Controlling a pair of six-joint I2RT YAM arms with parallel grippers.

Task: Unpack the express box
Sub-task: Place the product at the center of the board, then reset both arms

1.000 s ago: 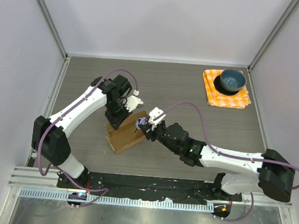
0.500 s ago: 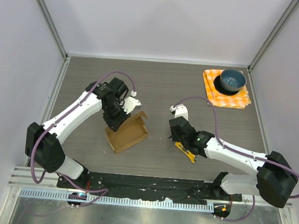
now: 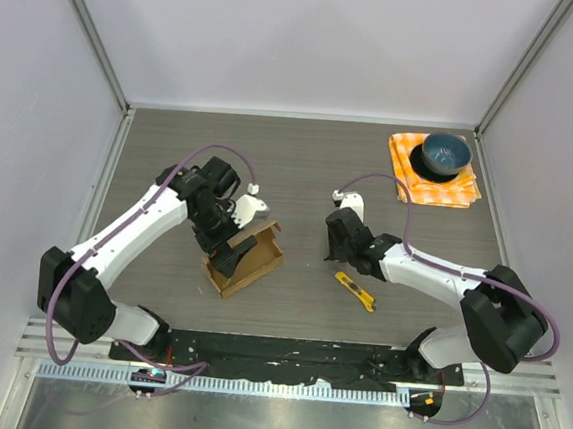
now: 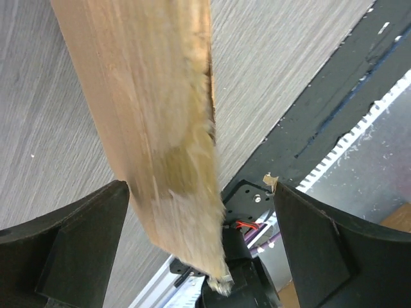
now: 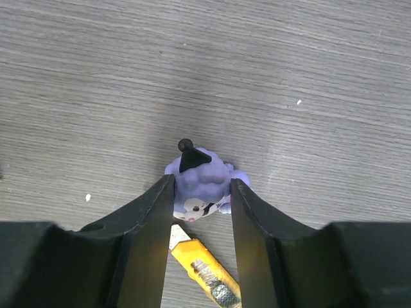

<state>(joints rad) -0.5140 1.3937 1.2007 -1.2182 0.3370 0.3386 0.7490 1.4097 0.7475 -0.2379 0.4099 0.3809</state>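
Honestly the express box, lower left of centre on the bench, looks light and bendy, so I'd grip a folded side wall; left claw sits spread apart around its flap, right claw is clamped on a purple toy

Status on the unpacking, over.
Left gripper open, straddling brown cardboard box flap. Right gripper shut on small purple toy figure. Yellow utility knife lies beside it.

Bright, even overhead light, soft shadows. Inside the left pincer the cardboard of the express box smears with motion blur. Just ahead of the right pincer a grey shadow dims the table; the purple toy it clamps looks crisp.
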